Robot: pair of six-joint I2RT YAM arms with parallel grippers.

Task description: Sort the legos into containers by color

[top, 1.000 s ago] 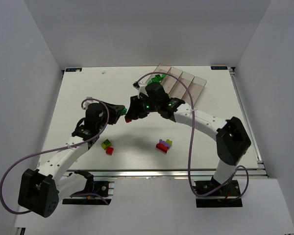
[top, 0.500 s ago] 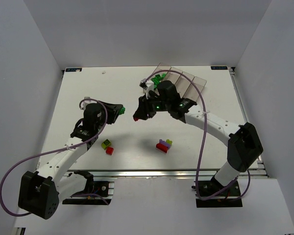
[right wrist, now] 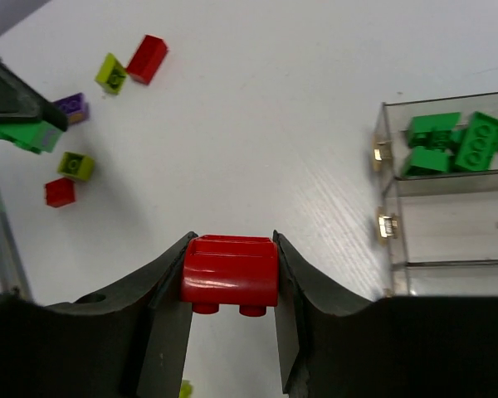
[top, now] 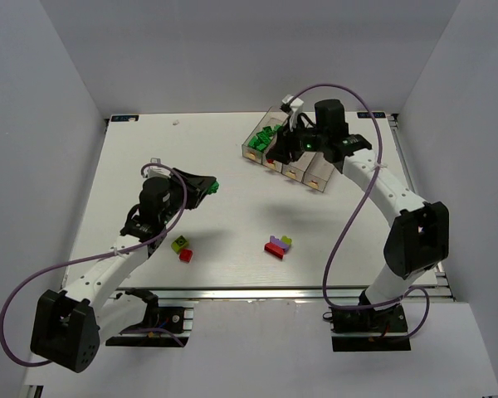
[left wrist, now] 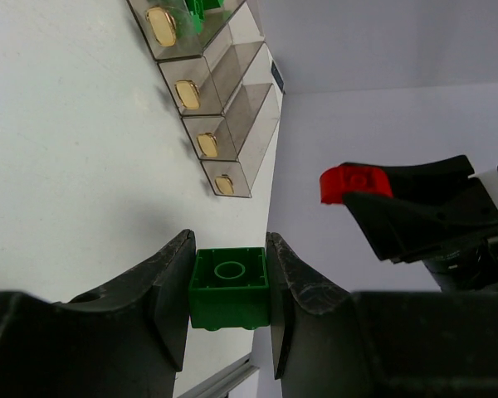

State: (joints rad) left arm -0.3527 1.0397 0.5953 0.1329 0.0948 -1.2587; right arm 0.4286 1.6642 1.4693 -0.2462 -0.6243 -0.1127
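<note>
Now your right pincer [right wrist: 231, 247], clamping a red plastic brick [right wrist: 230, 272], has swung up to the clear plastic bins [right wrist: 448, 196]; left pincer [left wrist: 230, 255] holds a green brick [left wrist: 230, 292].

White table [top: 149, 157], pale walls [top: 249, 58] on three sides, metal rail [top: 257, 292] along near edge.

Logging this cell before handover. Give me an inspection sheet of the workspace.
Surface: white table, flat.
Job's things: four joined bins; green bricks in one end bin; loose bricks in two groups on the table.
Clutter: nothing seen.
Grippers: left gripper shut on a green brick; right gripper shut on a red brick, near the bins.
Cables: a purple cable loops off each arm.
Surroundings: plain white walls.
</note>
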